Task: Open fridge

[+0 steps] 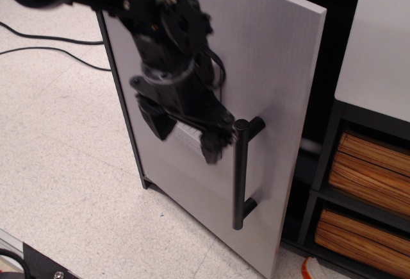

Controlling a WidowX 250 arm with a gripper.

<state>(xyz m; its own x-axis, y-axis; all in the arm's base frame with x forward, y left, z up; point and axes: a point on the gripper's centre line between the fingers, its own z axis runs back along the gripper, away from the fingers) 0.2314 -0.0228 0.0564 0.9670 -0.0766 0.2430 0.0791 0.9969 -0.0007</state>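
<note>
The fridge's light grey door (275,54) stands swung partly open, with a dark gap (323,93) showing behind its right edge. The vertical black bar handle (240,173) is free on the door. My gripper (184,133) hangs in front of the door just left of the handle's top. It is blurred and its fingers (211,147) stand apart with nothing between them. The arm hides the dispenser panel.
A white-topped cabinet (378,42) with wooden-looking bins (371,163) stands right of the fridge. Black cables (51,38) lie on the speckled floor at the left. A small orange and white object (312,269) lies at the cabinet's foot.
</note>
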